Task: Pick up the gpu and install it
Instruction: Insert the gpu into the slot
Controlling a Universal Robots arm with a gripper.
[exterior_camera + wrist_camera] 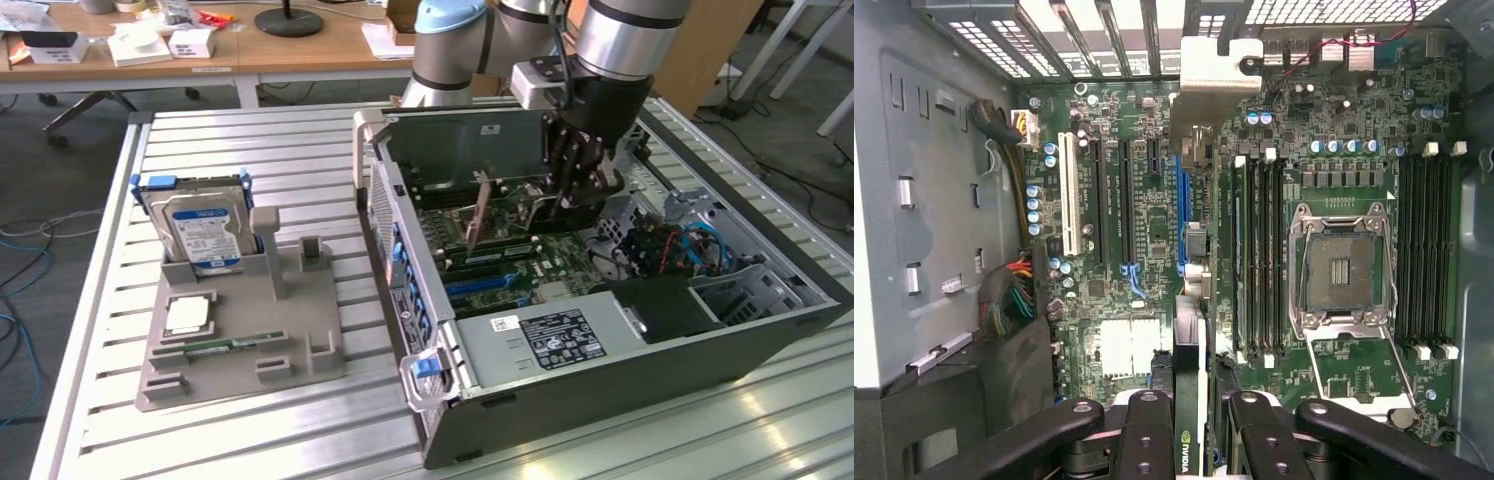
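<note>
In the wrist view the gpu is seen edge-on, a thin black card with a green logo near my fingers. Its silvery end bracket sits toward the case's slotted rear wall. My gripper is shut on the card, one finger on each side. The card stands in line with the blue expansion slot on the green motherboard; I cannot tell whether it touches the slot. In the exterior view my gripper reaches down into the open computer case, over the motherboard.
The open processor socket and black memory slots lie beside the card. A bundle of cables hangs by the case wall. Outside the case, a grey holder carries a silver hard drive, a processor chip and a green memory stick.
</note>
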